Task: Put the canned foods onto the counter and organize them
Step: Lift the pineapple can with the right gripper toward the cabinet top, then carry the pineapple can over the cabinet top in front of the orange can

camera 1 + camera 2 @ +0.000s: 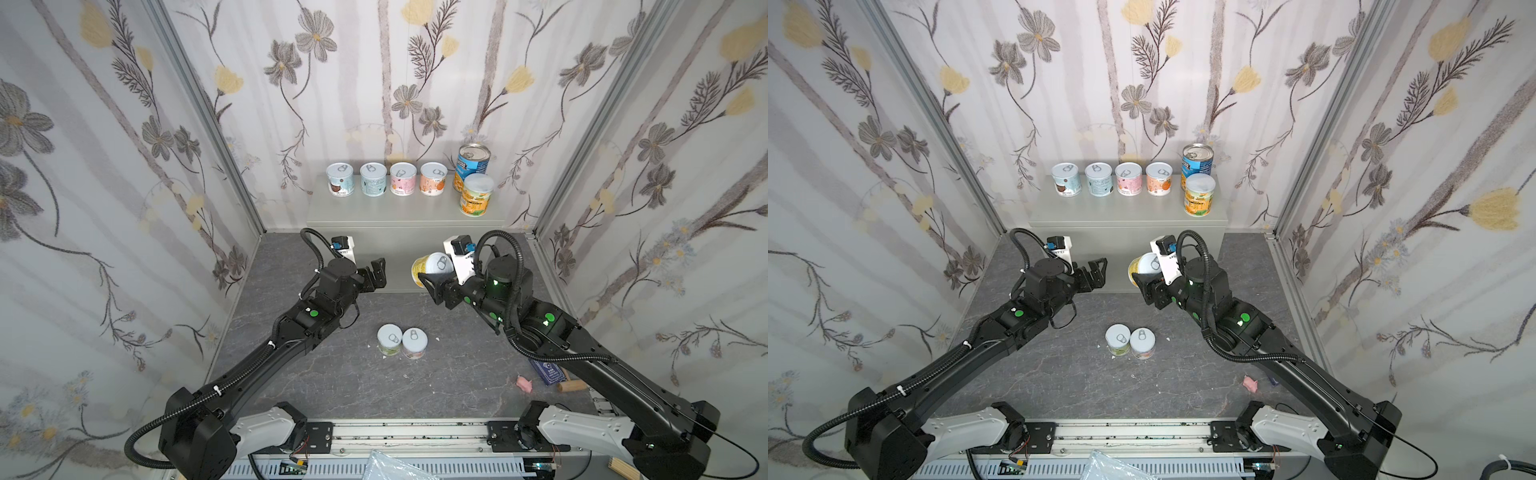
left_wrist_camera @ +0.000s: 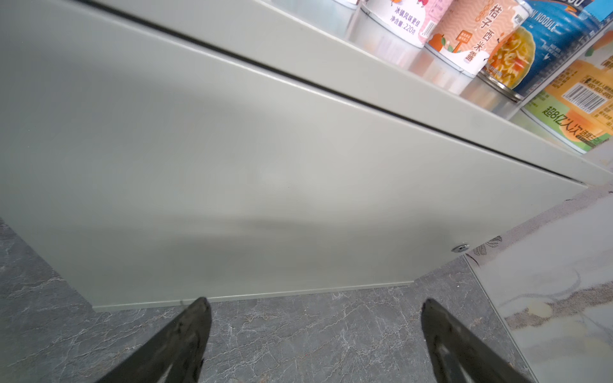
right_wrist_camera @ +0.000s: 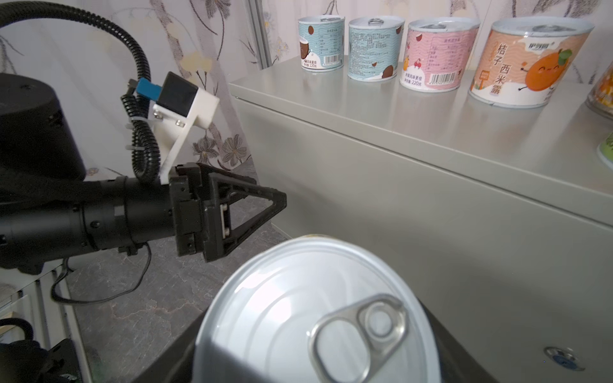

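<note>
In front of the counter (image 1: 399,214), the right gripper (image 1: 429,277) has its jaws clamped on a tilted yellow can (image 1: 434,262). The left gripper (image 1: 377,272) has its jaws wide apart and empty.

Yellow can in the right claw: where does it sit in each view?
Both top views: yellow can near centre, tilted, before the counter door.
Left wrist: not in it.
Right wrist: bottom centre, close up, top face toward the camera.
Shared landmark: orange-labelled can on the counter, in all four.
</note>
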You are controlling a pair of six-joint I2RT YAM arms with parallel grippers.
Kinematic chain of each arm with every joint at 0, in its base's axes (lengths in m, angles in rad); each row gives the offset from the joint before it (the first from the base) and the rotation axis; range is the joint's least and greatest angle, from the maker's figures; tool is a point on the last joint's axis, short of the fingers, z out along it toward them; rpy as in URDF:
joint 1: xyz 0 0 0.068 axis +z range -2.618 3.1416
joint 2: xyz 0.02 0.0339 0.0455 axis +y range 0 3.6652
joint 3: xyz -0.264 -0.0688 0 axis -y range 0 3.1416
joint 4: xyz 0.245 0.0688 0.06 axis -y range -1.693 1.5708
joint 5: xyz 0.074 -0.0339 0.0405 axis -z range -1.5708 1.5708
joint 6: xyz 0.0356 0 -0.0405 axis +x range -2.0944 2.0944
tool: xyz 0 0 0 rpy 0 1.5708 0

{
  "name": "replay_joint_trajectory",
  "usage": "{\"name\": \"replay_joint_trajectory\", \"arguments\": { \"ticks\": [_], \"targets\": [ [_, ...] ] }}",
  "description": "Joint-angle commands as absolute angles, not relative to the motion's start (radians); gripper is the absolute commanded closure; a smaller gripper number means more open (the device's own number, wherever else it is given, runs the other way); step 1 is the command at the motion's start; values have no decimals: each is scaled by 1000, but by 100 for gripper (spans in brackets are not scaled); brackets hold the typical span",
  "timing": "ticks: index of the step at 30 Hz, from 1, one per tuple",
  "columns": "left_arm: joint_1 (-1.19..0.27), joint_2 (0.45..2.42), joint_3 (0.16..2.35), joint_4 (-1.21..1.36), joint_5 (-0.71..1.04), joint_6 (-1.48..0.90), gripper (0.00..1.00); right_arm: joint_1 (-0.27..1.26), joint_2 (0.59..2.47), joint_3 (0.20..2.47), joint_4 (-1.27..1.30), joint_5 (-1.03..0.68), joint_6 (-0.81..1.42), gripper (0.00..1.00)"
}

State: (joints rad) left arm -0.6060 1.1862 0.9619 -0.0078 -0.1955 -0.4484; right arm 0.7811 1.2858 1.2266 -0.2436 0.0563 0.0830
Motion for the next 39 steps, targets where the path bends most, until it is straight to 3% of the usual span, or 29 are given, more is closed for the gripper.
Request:
{"name": "replay_joint_trajectory", "arguments": {
  "ticks": [1,15,28,39],
  "targets": [
    [-604,1178,960,19,-224,-439,0,753,1340,1342,-287,48,20,67],
    [-604,1121,909,34,-200,-409,0,646,1641,1824,-491,140,-65,65],
    [-605,1216,969,-2,-125,-395,0,591,1892,2177,-599,151,-104,62],
    [-623,1351,1048,97,106,-381,0,538,2026,2367,-692,56,-103,60]
  ]
}}
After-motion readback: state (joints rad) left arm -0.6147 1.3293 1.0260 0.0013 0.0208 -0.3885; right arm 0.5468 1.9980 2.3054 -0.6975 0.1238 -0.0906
